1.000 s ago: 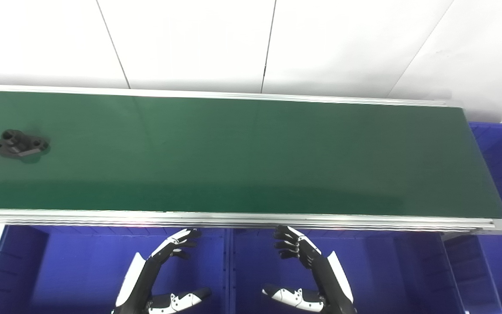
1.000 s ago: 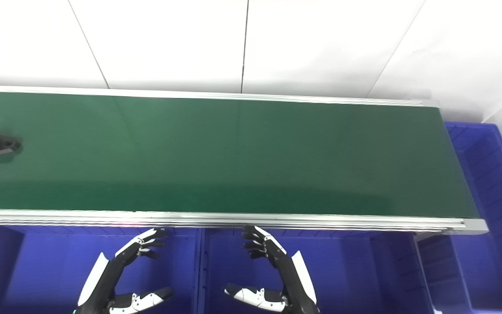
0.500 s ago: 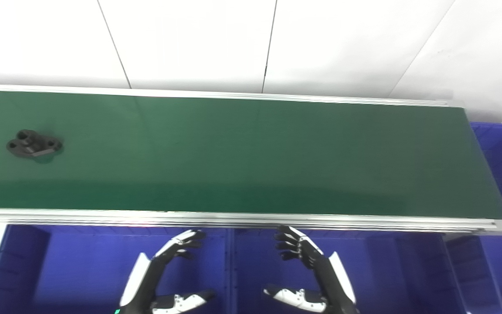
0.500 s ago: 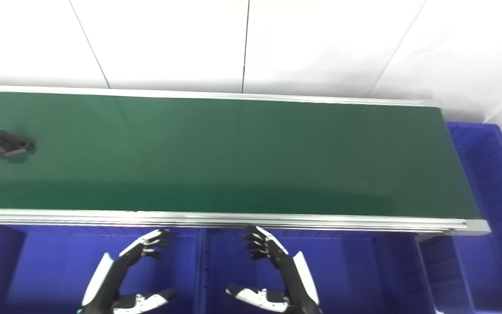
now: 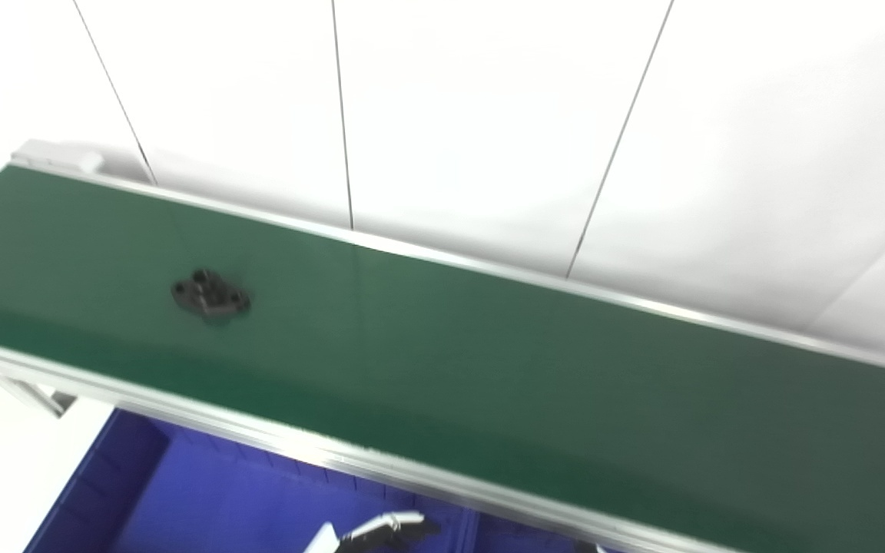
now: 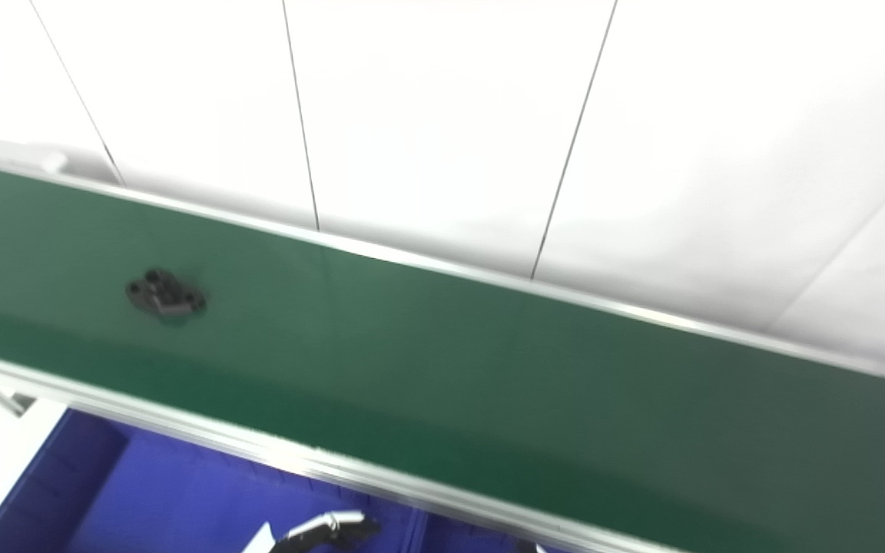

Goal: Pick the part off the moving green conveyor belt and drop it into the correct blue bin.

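A small black part (image 5: 210, 293) with round holes lies on the green conveyor belt (image 5: 488, 369) toward its left end; it also shows in the right eye view (image 6: 165, 293). Only the fingertips of my left hand (image 5: 381, 530) show at the bottom edge. They are stretched out over a blue bin (image 5: 181, 491), hold nothing, and are well short of the part. Of my right hand only a dark sliver shows at the bottom edge (image 5: 587, 548). Both hands are below the belt's near rail.
The belt runs slanting from upper left to lower right, with silver rails (image 5: 258, 438) along both sides. Its left end (image 5: 51, 157) is in view. A second bin starts past a divider (image 5: 472, 534). White wall panels stand behind.
The camera has swung left and up, so the whole picture shifted and the hands dropped nearly out of view. The part has ridden rightward along the belt.
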